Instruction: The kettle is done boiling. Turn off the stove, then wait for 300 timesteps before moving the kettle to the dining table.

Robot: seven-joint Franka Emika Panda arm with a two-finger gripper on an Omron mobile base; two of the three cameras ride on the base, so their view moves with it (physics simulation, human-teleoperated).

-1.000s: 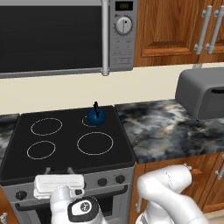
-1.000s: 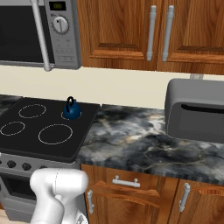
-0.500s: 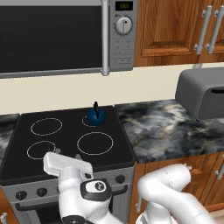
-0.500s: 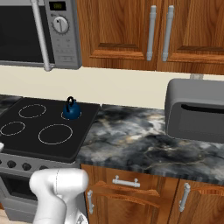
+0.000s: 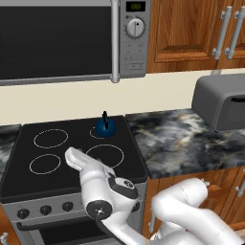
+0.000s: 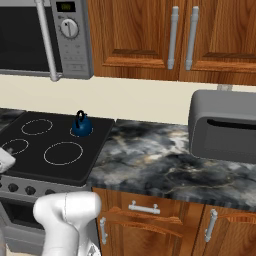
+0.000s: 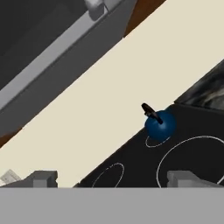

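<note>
Kettle (image 5: 105, 127) sat on stove's (image 5: 72, 172) far right burner, beyond and right of gripper (image 7: 113, 177); handle upright; fingers stood wide apart, empty.

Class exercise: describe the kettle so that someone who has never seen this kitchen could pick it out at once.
Find the black glass stove below the steel microwave. On its back right burner ring, nearest the marbled counter, sits the kettle. It is small, round and dark blue with a thin black upright handle, and nothing else stands on the cooktop.
</note>
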